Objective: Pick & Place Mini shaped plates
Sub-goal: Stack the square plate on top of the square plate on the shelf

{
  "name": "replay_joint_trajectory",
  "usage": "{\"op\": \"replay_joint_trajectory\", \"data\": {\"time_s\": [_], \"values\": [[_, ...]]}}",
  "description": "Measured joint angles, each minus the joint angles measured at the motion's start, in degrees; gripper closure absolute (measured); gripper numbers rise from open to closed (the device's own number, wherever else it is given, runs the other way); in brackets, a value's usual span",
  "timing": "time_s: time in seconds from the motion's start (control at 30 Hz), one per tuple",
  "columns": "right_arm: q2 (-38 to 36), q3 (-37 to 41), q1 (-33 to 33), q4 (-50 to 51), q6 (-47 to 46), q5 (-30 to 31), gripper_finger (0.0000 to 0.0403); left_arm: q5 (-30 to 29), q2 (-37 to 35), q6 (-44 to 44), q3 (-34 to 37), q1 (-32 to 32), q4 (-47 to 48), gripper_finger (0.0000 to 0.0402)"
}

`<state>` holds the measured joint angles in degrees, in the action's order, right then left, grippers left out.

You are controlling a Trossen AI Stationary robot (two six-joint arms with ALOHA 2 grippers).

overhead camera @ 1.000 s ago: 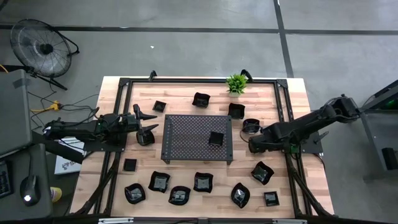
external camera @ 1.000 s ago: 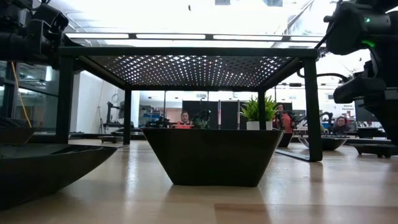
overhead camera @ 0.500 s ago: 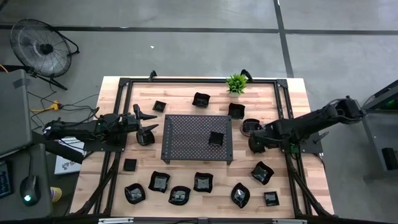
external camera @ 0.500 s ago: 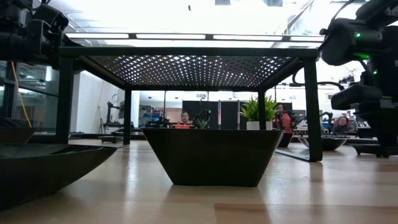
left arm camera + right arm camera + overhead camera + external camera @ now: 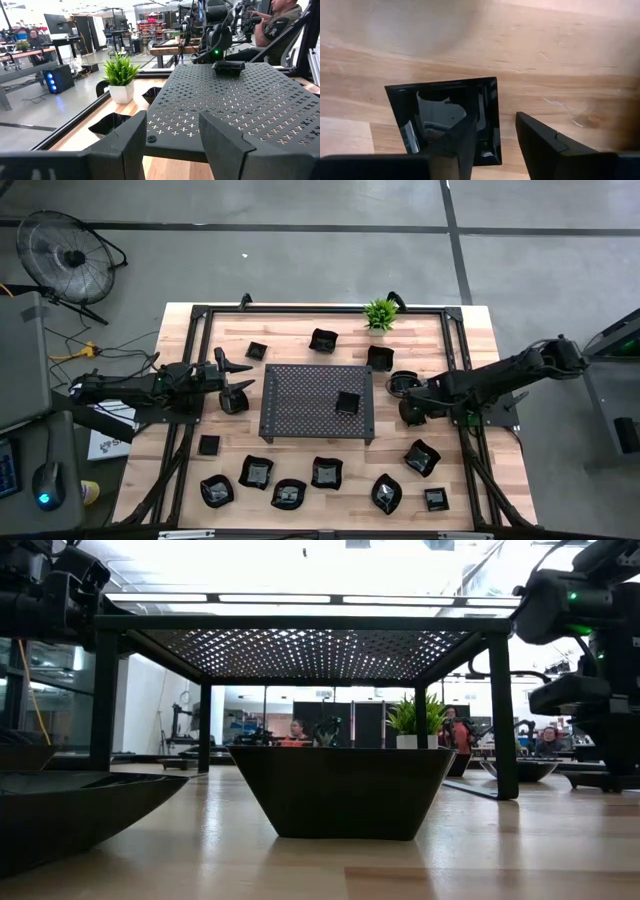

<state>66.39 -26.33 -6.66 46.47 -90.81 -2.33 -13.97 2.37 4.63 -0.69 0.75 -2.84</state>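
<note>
My right gripper (image 5: 495, 142) points down over a square glossy black mini plate (image 5: 445, 117) that rests on the wood right of the perforated tray (image 5: 318, 402). It is open. One finger (image 5: 462, 142) stands over the plate's hollow and the other (image 5: 540, 142) outside it, with the plate's side rim (image 5: 492, 120) between them. In the high view this plate (image 5: 398, 384) shows beside the gripper (image 5: 408, 406). Another small plate (image 5: 347, 402) sits on the tray. My left gripper (image 5: 172, 145) waits open and level at the tray's left side (image 5: 238, 387). My right gripper comes at the square plate from above, its fingers on either side of the side rim (image 5: 492, 120) with a gap showing on each side. Whether the inner fingertip touches the plate's floor, I cannot tell. The plate lies flat on the table.
Several more black plates lie in a row along the near edge (image 5: 327, 473) and at the far side (image 5: 323, 340). A small green plant (image 5: 379, 313) stands at the far edge. A black frame (image 5: 458, 380) runs round the table. One dish (image 5: 342, 790) stands close in the low view.
My right gripper has come down a little over the plate right of the tray, shifting slightly toward the far edge. The plate has stayed in place.
</note>
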Motion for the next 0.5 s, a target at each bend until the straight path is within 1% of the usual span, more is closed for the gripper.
{"op": "replay_joint_trajectory", "data": {"time_s": [0.27,0.5], "values": [[-0.56,0.05,0.00,0.40,-0.06,0.44,0.0313,0.01,0.00,-0.01,0.00,0.00,-0.01,0.0225],[-0.56,0.04,0.00,0.40,0.58,0.31,0.0337,0.00,-0.01,0.00,0.00,0.00,-0.01,0.0225]]}}
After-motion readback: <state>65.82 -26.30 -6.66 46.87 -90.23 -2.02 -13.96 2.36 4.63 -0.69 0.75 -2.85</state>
